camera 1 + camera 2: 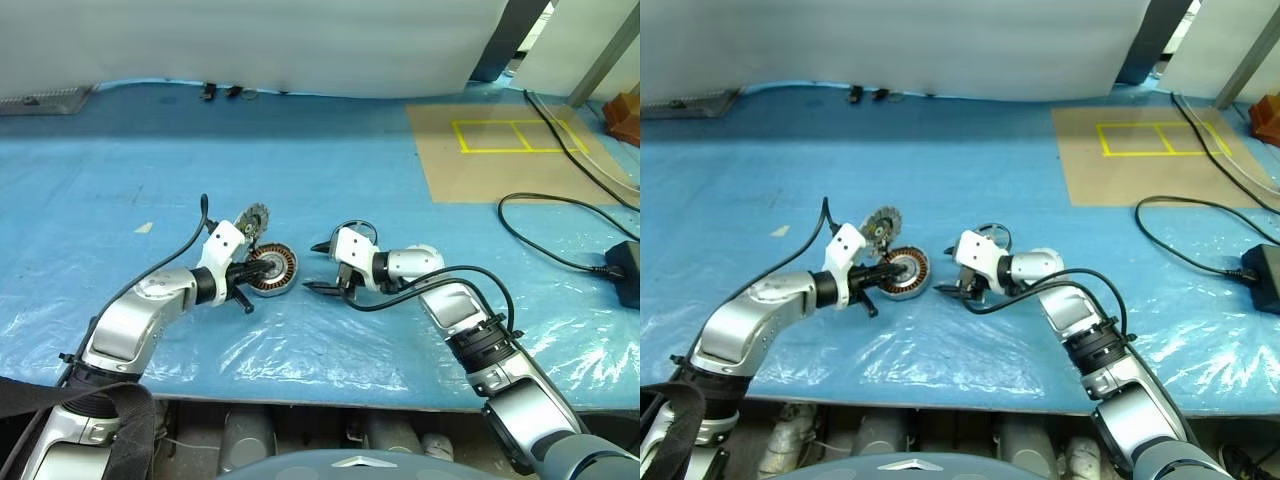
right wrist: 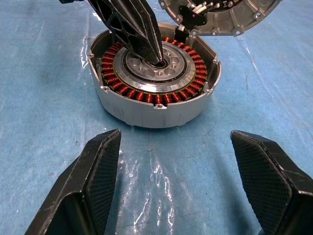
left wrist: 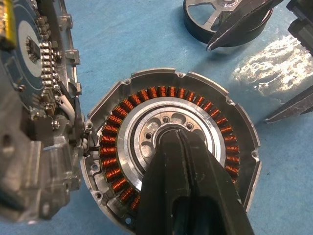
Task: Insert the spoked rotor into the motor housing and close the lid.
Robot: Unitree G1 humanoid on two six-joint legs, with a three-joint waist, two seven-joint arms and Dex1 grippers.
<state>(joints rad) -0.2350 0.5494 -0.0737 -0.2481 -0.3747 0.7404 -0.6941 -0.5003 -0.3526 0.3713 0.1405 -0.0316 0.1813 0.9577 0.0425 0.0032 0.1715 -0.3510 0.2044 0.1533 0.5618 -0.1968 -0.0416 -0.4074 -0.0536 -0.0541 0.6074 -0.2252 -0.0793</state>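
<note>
While the closed left gripper (image 3: 171,139) pins the motor housing (image 2: 154,81) hub, the wide, empty right gripper (image 2: 176,161) risks nudging the housing askew.

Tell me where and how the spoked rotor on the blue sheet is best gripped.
Probably by its outer rim, from above, with the jaws on opposite sides of the disc. The spoked rotor lies flat on the blue sheet, spokes up, with a short round wall. The open right gripper is next to it.
</note>
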